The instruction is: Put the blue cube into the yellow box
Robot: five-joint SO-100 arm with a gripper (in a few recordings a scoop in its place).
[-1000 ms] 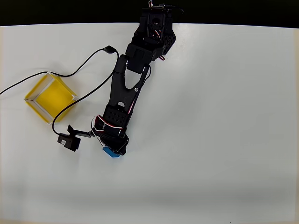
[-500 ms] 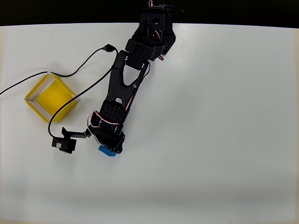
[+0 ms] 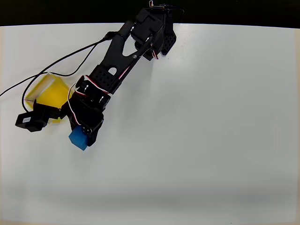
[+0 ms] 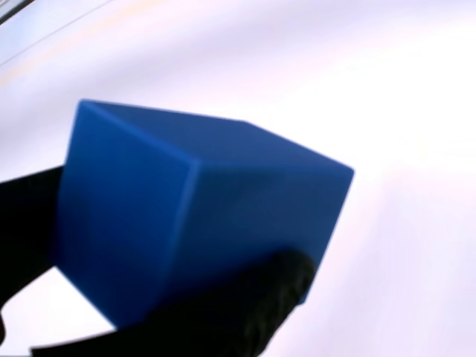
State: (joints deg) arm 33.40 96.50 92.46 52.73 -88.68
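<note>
blue cube (image 3: 78,139) in end effector (image 3: 83,136), just right of yellow box (image 3: 47,91) edge

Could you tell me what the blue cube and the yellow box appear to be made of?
The blue cube, held in the gripper, looks like solid plastic or painted wood: plain matte faces, crisp edges, no gloss; which one I cannot tell. The yellow box looks like thin card or foam board: flat bright yellow walls with pale whitish rims, as of cut sheet. The arm partly covers it.
</note>
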